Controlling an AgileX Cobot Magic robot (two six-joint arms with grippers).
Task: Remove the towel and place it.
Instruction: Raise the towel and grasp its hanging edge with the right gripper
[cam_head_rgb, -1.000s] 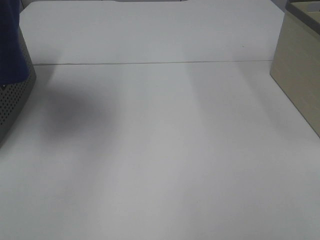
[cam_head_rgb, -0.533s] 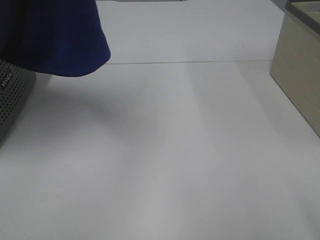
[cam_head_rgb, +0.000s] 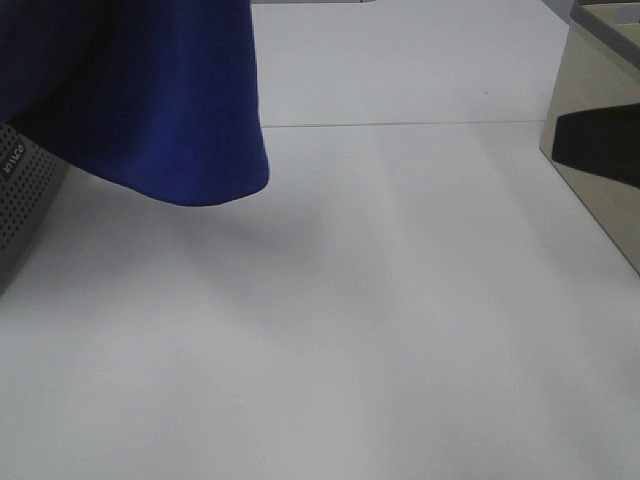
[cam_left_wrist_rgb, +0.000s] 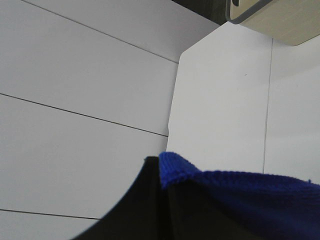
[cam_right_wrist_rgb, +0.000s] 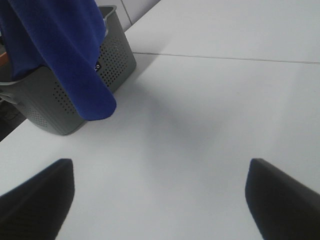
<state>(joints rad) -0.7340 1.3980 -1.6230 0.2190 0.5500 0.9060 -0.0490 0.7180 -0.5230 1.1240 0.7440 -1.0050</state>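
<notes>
Left gripper (cam_left_wrist_rgb: 159, 187): jaws closed tight on a folded edge of the towel (cam_head_rgb: 150, 100). One black finger (cam_left_wrist_rgb: 140, 205) shows against the cloth.
Right gripper (cam_right_wrist_rgb: 160, 167): jaws spread wide with nothing between them. It hangs over bare table, and its dark fingers (cam_right_wrist_rgb: 35, 197) show at either side of the wrist view.
Towel position: raised off the table at the far left, hanging in front of the basket (cam_head_rgb: 20, 195). Its rounded lower end hangs free above the surface and casts a soft shadow.
Towel material: deep blue plush cloth, with a fine knitted grain along the held edge.
Basket: grey plastic with walls pierced by rows of small round holes, at the table's left edge.
Box (cam_head_rgb: 600, 90): pale beige and flat-sided, at the table's right edge.
Table (cam_head_rgb: 350, 330): white, matt and smooth. A thin seam (cam_head_rgb: 400, 124) runs across it.
Room: beyond the table's edge, the left wrist view shows large pale panels (cam_left_wrist_rgb: 75, 75) parted by thin dark lines.
Writing: a small white mark (cam_head_rgb: 12, 158) on the basket wall, too small to read.
</notes>
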